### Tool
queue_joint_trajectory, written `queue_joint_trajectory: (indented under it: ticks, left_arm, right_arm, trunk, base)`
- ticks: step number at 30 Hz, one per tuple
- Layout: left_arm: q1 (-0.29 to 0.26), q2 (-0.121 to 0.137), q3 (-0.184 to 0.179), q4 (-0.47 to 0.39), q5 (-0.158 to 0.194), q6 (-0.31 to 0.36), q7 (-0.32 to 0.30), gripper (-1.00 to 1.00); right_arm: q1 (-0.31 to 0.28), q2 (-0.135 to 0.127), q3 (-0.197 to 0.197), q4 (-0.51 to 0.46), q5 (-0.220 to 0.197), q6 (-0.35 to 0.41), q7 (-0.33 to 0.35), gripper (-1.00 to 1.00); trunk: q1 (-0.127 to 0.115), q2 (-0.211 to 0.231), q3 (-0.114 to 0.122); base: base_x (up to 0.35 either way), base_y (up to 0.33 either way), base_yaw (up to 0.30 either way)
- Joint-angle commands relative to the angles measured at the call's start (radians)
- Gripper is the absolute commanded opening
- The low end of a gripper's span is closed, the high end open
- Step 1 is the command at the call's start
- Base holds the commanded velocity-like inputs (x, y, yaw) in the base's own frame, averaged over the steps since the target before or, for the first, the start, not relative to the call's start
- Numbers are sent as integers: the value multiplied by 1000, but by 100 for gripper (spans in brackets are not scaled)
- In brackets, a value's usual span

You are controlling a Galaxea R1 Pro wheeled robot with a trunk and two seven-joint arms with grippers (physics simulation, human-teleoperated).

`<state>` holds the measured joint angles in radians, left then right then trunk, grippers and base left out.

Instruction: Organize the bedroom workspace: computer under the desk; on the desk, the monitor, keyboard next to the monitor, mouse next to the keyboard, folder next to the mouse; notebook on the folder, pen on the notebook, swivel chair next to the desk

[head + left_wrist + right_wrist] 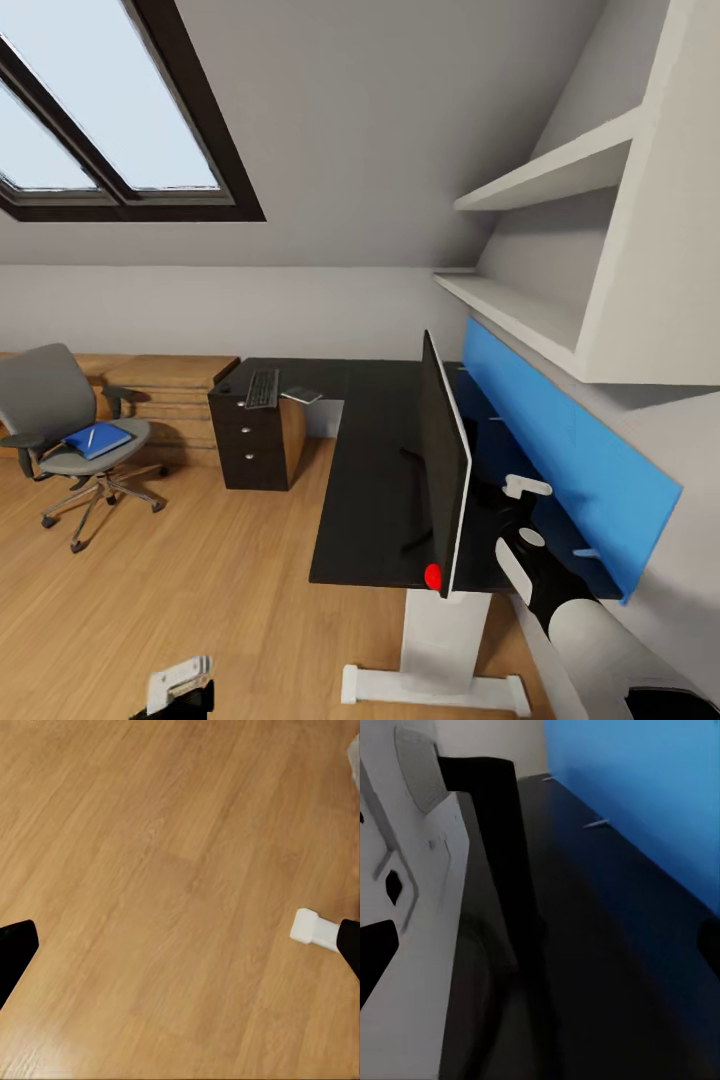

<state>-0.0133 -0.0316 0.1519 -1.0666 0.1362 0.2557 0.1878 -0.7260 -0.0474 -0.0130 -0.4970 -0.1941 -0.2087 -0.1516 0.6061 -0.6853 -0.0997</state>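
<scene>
- Right arm's pale forearm [600,640] nearest the head camera, rising from the lower right corner, reaching forward behind the monitor [445,470] over the back strip of the worktop [375,480].
- Right tool [515,500]: white and black, between the monitor's white back and the blue panel [570,440]. Right wrist view shows dark fingertips [376,952] at opposite frame edges, set well apart, nothing between them; monitor stem [506,870] and worktop surface ahead.
- Left tool [180,685]: low at the bottom edge, over the wood floor [165,885]. Wrist view has its black fingertips [15,949] wide apart, gripping nothing; white desk foot [315,930] near one tip.
- Monitor stands upright on the worktop, seen edge-on, screen facing the room.
- Keyboard [263,388] lies on the far end of the black surface, above the black drawer unit [255,440]; a small dark item just left of it, too small to tell.
- Notebook [302,395] lies just right of the keyboard.
- Swivel chair [70,430] well apart from the worktop, at left; blue folder [97,439] on its seat, pen [91,437] on the folder.
- Skylight [100,120] upper left; white shelves [560,170] upper right.
</scene>
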Motion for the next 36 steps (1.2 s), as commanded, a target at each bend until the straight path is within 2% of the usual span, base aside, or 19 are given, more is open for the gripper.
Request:
queue_joint_trajectory:
  ticks: [1,3,6,9,14,18,25,29,33,36]
  left_arm:
    - [-1,-11,1,-42,11,24,4,100]
    - [-1,-23,5,-70,11,44,6,100]
    - [-1,-23,11,-29,11,44,5,100]
    - [-1,-22,36,35,9,7,2,100]
    - [-1,-24,46,61,7,-69,1,100]
    - [-1,-26,46,67,6,-89,0,100]
    - [-1,-27,46,68,5,-93,-1,100]
    - [-1,-27,46,68,5,-93,-2,100]
    - [-1,-28,46,68,5,-93,-3,100]
    - [-1,-28,46,68,5,-93,-3,100]
  right_arm:
    - [-1,-1,2,1,-9,-4,-1,100]
    - [-1,-4,2,3,-7,-3,-2,100]
    - [-1,-7,4,5,-6,-3,0,100]
    - [-1,-8,9,8,-5,-3,2,100]
    - [-1,-7,21,9,-1,3,7,100]
    - [-1,-6,40,8,0,16,17,100]
    - [-1,-6,51,8,1,18,63,100]
    - [-1,-5,79,8,1,18,75,100]
    - [-1,-5,141,8,0,18,77,100]
    - [-1,-5,161,8,0,18,77,100]
  trunk:
    - [1,-1,-2]
    - [1,-1,-2]
    - [1,-1,-2]
    - [1,-1,-2]
    - [1,-1,-2]
    - [1,-1,-2]
    - [1,-1,-2]
    - [1,-1,-2]
    - [1,-1,-2]
    - [1,-1,-2]
  base:
    - [235,-113,0]
    - [133,-68,0]
    - [32,-16,0]
    - [11,-6,0]
    - [3,-1,0]
    - [0,0,0]
    - [0,0,0]
    - [0,0,0]
    - [0,0,0]
    - [0,0,0]
